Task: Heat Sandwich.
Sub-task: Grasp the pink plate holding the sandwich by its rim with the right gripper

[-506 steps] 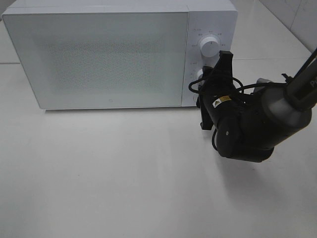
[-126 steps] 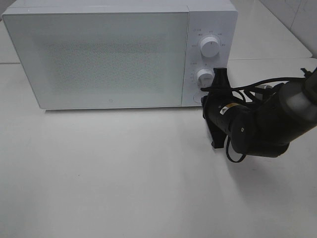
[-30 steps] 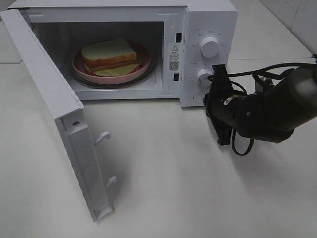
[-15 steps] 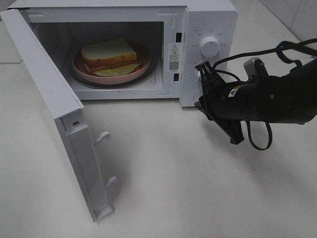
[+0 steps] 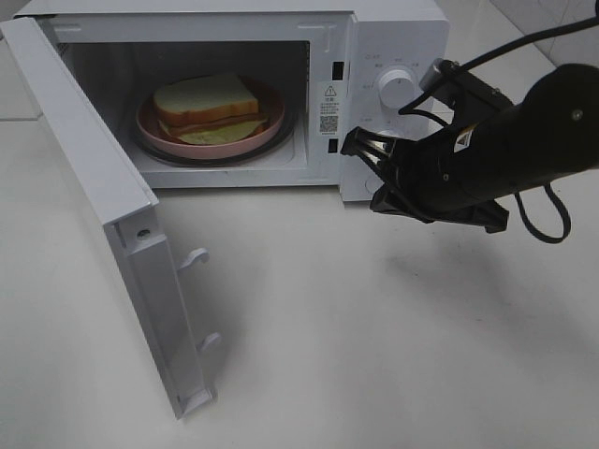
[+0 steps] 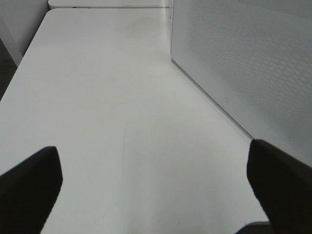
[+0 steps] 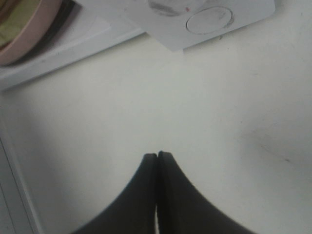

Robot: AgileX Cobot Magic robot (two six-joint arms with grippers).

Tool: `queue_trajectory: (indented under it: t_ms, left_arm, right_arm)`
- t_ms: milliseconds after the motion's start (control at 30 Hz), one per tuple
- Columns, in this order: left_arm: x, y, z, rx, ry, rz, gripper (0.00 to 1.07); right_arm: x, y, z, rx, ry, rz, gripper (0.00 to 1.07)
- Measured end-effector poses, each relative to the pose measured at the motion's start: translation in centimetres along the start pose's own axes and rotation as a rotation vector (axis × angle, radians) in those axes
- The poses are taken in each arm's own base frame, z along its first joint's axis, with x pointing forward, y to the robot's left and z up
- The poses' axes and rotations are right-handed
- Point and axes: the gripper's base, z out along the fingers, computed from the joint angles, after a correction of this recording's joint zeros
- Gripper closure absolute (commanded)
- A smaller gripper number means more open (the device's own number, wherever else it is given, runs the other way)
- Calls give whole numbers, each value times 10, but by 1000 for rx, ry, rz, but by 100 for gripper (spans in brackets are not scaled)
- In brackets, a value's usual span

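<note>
Table (image 5: 374, 355): I see the microwave (image 5: 393, 28) open.
Sandwich (image 5: 206, 98): inside, on plate (image 5: 150, 128).
Left gripper (image 6: 153, 148): wide apart, empty.
Right gripper (image 7: 157, 156): closed, empty.

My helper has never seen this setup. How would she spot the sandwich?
Find the white microwave, its door swung open. Inside sits a pink plate; the sandwich lies on it, thick white bread with tan crusts, the only food there.

White microwave (image 5: 398, 42), door (image 5: 89, 173) wide open, on white table (image 5: 374, 355).
</note>
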Motion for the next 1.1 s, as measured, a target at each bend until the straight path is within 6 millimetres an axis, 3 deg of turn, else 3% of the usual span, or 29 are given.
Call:
queue_trajectory:
  t_ms: [267, 667, 1100]
  left_arm:
    - [0, 0, 0, 0, 0, 0, 9]
    - [0, 0, 0, 0, 0, 0, 9]
    - [0, 0, 0, 0, 0, 0, 9]
  right_arm:
    - [-6, 15, -14, 46, 193, -287, 106]
    - [-19, 32, -30, 18, 306, -583, 106]
    - [-21, 37, -40, -114, 431, -1271, 105]
